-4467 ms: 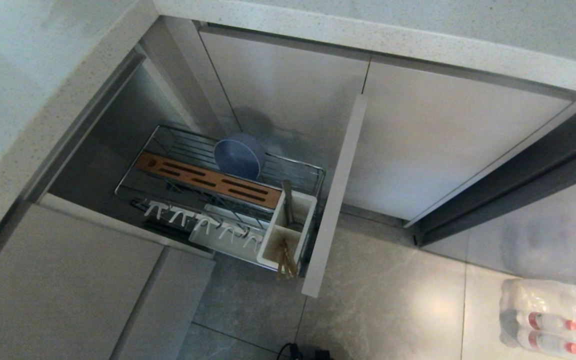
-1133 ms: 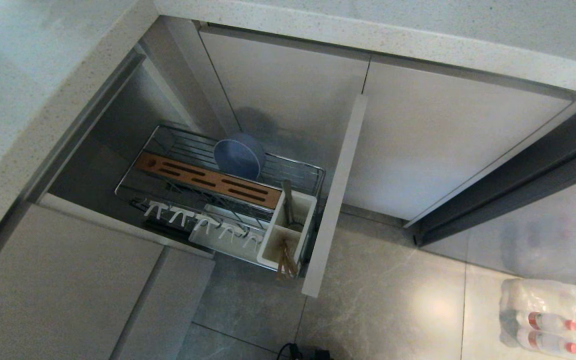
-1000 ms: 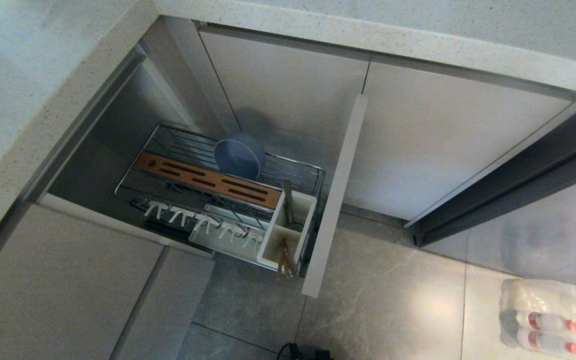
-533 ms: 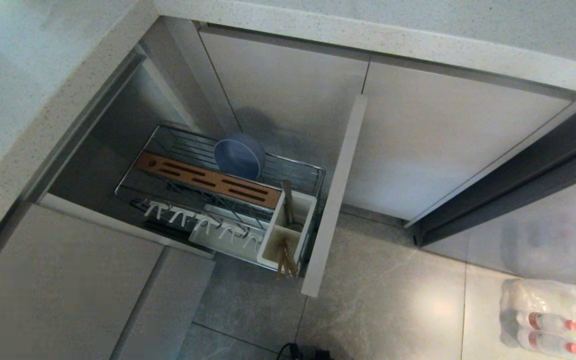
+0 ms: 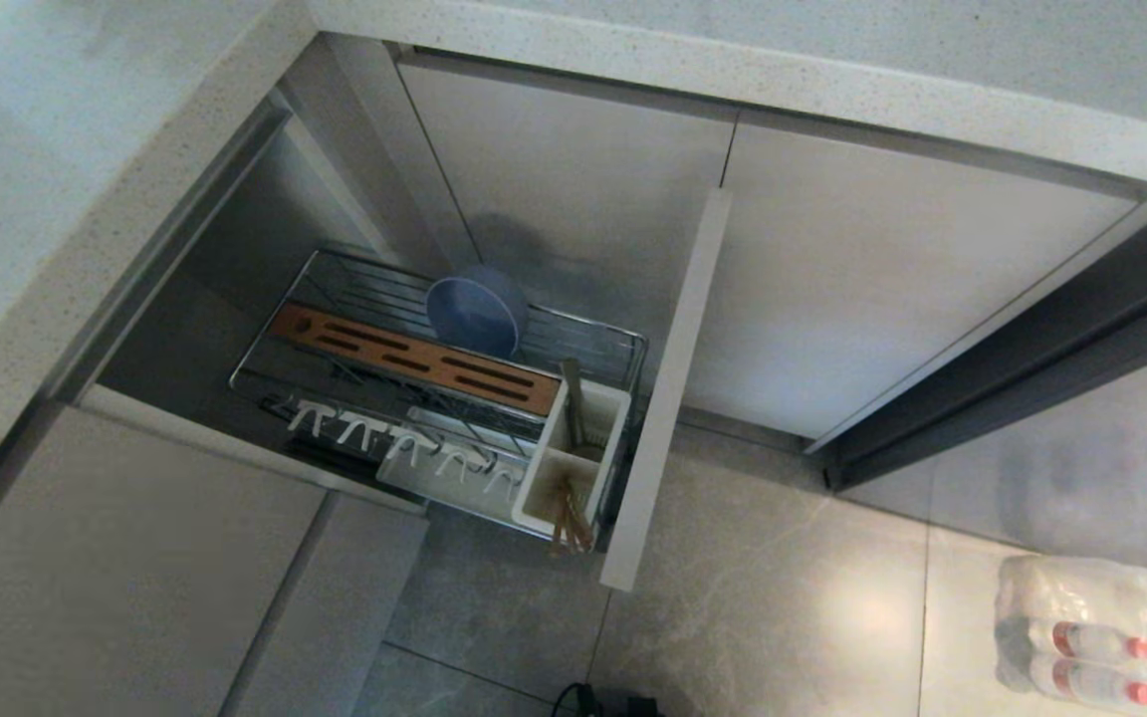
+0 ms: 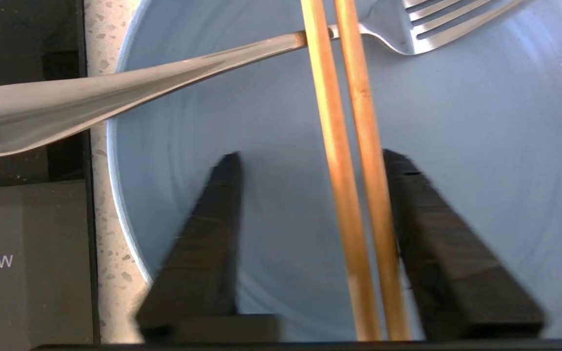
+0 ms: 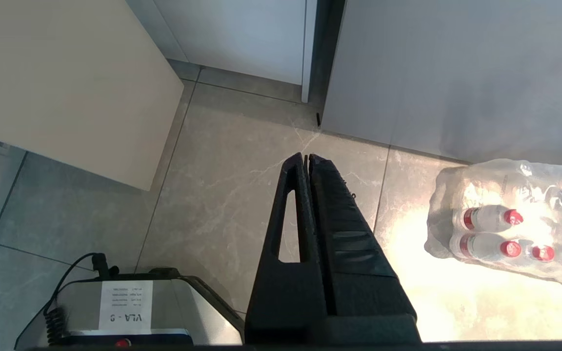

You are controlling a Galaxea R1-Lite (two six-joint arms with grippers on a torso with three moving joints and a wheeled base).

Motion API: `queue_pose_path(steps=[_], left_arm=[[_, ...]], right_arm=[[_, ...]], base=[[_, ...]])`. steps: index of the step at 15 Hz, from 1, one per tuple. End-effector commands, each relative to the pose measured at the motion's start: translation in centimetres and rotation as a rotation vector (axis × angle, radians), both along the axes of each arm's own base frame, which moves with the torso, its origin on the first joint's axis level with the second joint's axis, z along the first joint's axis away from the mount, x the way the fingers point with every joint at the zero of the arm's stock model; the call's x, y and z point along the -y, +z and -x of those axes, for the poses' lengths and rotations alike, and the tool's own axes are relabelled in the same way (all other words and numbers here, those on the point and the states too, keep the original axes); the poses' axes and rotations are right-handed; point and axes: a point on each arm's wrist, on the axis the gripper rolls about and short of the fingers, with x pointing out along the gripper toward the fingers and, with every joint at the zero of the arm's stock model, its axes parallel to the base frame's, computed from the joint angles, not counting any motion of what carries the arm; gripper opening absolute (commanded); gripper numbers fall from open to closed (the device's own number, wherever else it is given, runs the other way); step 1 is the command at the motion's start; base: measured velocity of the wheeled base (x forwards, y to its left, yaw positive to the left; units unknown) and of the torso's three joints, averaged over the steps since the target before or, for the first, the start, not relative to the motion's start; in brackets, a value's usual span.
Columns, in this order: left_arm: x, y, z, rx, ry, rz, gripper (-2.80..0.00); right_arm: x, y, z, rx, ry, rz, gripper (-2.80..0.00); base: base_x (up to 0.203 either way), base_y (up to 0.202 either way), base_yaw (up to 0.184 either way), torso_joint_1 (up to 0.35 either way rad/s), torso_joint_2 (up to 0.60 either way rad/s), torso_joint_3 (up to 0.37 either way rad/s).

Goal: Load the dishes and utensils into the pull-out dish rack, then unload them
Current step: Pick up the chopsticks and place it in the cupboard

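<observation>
Straddling the pair of wooden chopsticks [image 6: 354, 195] that lies on the light-blue plate [image 6: 456, 146], the left gripper [image 6: 310, 161] has its jaws half-parted, one finger tight beside the sticks and the other well clear, nothing clamped yet. A silver fork [image 6: 115, 92] crosses under the chopsticks toward twelve o'clock, so an off-centre pinch could, I judge, catch one stick only, roll the other and knock the fork. The right gripper [image 7: 307, 161] hangs pressed shut over the floor, and the pull-out dish rack [image 5: 633, 349] stands open holding the blue-grey bowl [image 5: 474, 314].
</observation>
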Motion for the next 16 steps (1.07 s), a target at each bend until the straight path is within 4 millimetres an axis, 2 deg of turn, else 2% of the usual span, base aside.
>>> queue_pose_path(steps=[1,6,9,12,16], left_arm=[[0.0,0.0,0.1,0.004,0.002,0.002,-2.8],[0.5,0.5,0.6,0.025,-0.005,-0.011,-2.8],[1.5,1.7,1.6,0.068,-0.022,-0.038,-2.8],[2.6,3.0,3.0,0.107,-0.04,-0.062,-2.8],[5.2,5.0,5.7,0.14,-0.124,-0.074,-2.8]], right_arm=[[0.0,0.0,0.0,-0.001,0.0,0.0,-2.8],[0.0,0.0,0.0,-0.001,0.0,0.0,-2.8],[0.0,0.0,0.0,-0.001,0.0,0.0,-2.8],[0.0,0.0,0.0,-0.001,0.0,0.0,-2.8],[0.0,0.0,0.0,-0.001,0.0,0.0,-2.8]], base=[[0.0,0.0,0.0,0.0,0.0,0.0],[0.0,0.0,0.0,0.0,0.0,0.0],[0.0,0.0,0.0,0.0,0.0,0.0],[0.0,0.0,0.0,0.0,0.0,0.0],[0.0,0.0,0.0,0.0,0.0,0.0]])
